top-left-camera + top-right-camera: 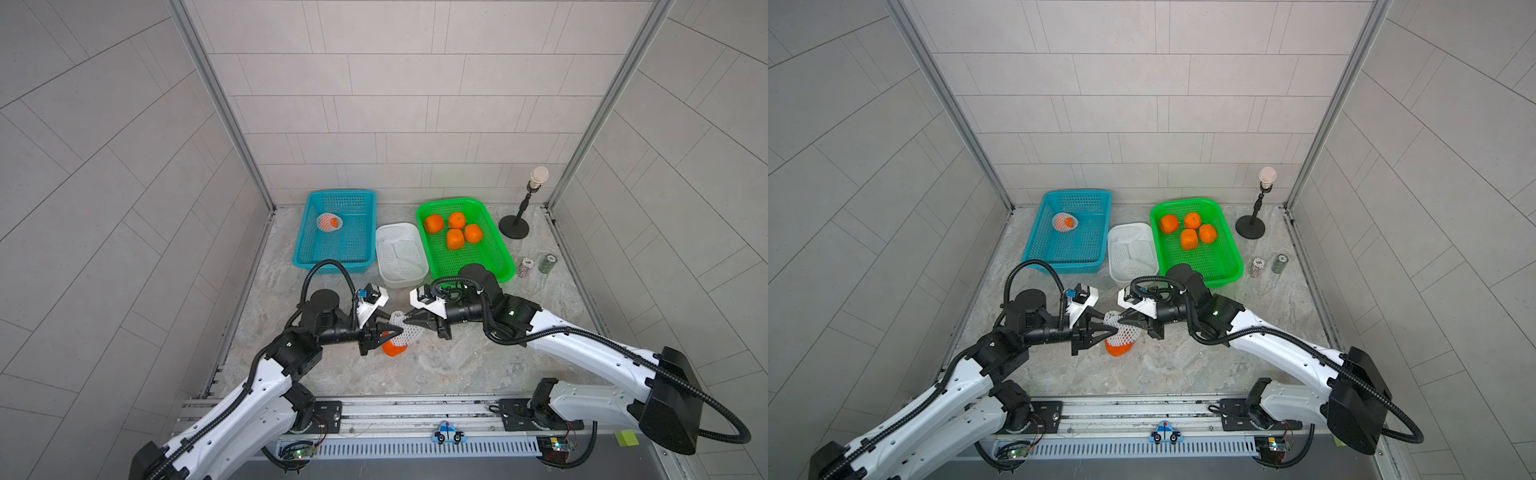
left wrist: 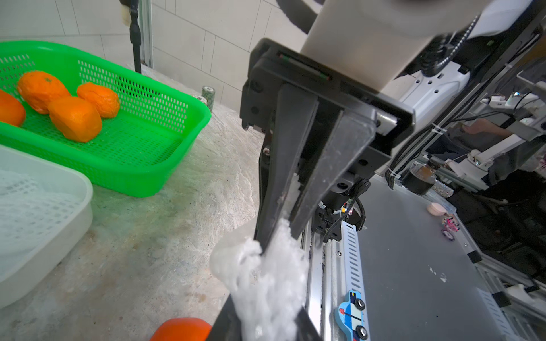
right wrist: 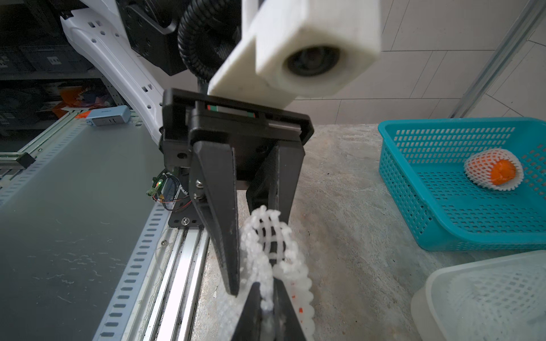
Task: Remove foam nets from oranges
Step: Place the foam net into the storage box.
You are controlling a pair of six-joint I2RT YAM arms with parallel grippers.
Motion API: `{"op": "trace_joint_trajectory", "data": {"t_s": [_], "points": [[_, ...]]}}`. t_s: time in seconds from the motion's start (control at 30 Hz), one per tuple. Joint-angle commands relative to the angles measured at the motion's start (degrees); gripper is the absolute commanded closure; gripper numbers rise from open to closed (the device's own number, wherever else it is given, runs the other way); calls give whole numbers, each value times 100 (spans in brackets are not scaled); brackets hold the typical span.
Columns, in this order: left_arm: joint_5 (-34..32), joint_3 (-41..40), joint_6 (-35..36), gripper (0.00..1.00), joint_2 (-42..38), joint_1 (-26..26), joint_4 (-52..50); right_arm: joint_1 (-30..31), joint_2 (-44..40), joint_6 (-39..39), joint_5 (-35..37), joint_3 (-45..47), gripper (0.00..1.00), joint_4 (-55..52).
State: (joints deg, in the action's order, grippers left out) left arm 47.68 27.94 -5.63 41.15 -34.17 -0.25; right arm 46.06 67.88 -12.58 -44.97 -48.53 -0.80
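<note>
An orange (image 1: 392, 350) (image 1: 1116, 350) sits on the table's near middle, its lower part bare, with a white foam net (image 1: 405, 334) (image 3: 274, 236) pulled up off its top. My left gripper (image 1: 400, 330) (image 2: 266, 313) is open at the net's left side. From the right, my right gripper (image 1: 406, 320) (image 3: 266, 285) pinches the net's upper edge. Another netted orange (image 1: 329, 222) (image 3: 493, 172) lies in the blue basket (image 1: 353, 249). Several bare oranges (image 1: 433, 223) lie in the green basket (image 1: 478, 257). Empty foam nets (image 1: 399, 249) fill the white tub (image 1: 401, 281).
The three containers stand in a row behind the grippers. A black stand (image 1: 515, 226) and two chip stacks (image 1: 525, 266) are at the back right. A metal rail (image 1: 415, 409) with a toy car (image 1: 449, 434) runs along the front edge.
</note>
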Motion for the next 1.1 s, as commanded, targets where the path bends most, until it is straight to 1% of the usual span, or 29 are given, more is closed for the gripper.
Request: {"op": "trace_joint_trajectory", "data": {"t_s": [0.0,0.03,0.17,0.2,0.23,0.33,0.4,0.43,0.5,0.57,0.73,0.8,0.87,0.93,1.07], "points": [[-97,42,-90,79,-118,-19,113,-10,-37,-218,-27,-193,83,-147],[-153,60,-205,81,-133,-19,108,-10,-62,-222,23,-192,79,-166],[-474,174,-784,90,-120,-20,100,-17,-175,-167,327,-192,56,-256],[-545,212,-933,91,-94,-21,129,-23,-223,-107,435,-189,52,-263],[-664,256,-1109,91,-59,-20,148,-39,-283,-2,613,-182,48,-264],[-1103,475,-1764,99,154,-19,152,-121,-506,346,1142,-187,40,-419],[-1440,708,-2099,100,297,-11,-11,-164,-719,576,1651,-166,38,-583],[-1542,874,-2235,100,560,-6,-92,-176,-849,744,1962,-139,36,-643],[-1729,1151,-2464,100,839,-9,-236,-202,-1098,928,2463,1,32,-687],[-1940,1471,-2622,100,1207,3,-476,-207,-1351,1226,3164,170,29,-659],[-2368,2455,-2885,100,2190,205,-1319,-278,-1624,1493,4482,390,22,-721],[-2547,2821,-3106,100,2597,326,-1590,-360,-1573,1588,4750,389,22,-785],[-2685,3351,-3067,100,3044,375,-1891,-419,-1447,1716,5013,340,21,-832],[-2930,3787,-3183,100,3420,384,-2153,-455,-1283,1816,5196,286,21,-848],[-3485,4413,-3557,100,4016,394,-2327,-500,-871,1951,5416,-25,20,-1083]]}}
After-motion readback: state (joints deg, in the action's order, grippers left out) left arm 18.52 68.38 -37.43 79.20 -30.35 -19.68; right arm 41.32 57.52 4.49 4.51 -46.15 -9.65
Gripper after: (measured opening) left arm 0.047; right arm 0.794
